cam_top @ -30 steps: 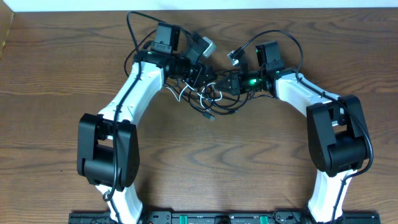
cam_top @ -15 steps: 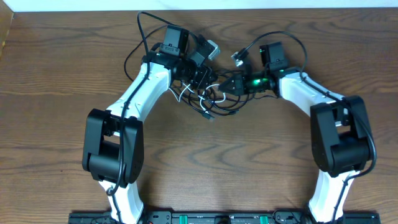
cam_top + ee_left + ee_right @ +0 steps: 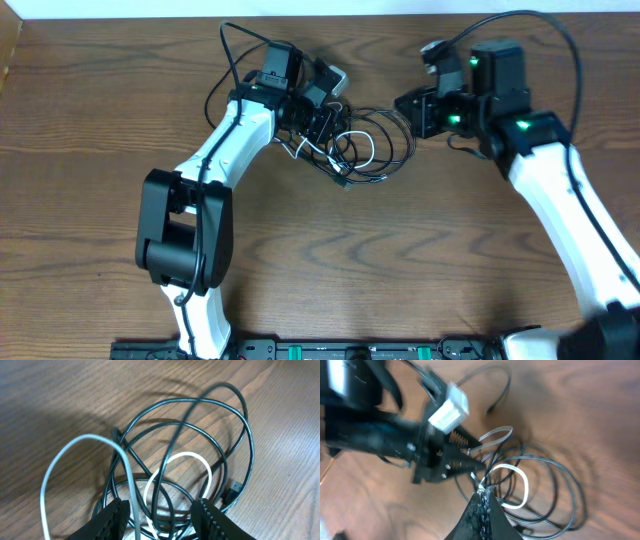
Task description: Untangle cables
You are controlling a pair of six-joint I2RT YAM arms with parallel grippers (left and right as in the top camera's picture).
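Risk noted: the black cable (image 3: 235, 425) and white cable (image 3: 192, 457) are looped through one another in a single heap on the counter (image 3: 400, 260). If the right claw (image 3: 482, 491) is drawn toward 3 o'clock while strands sit inside the left claw (image 3: 161, 511), the crossings are likely to be cinched tight rather than freed. The black plug end (image 3: 232, 491) could also be snagged in a loop and the whole heap dragged along. The left claw is seen partly spread, with a pale strand and black strands passing between its fingers; nothing is seen clamped. The right claw is pressed together. The black loops lie well below its tip, and none is seen pinched. In the overhead view the heap lies just beside the left claw at 4 o'clock, and near the right claw at 8 o'clock.
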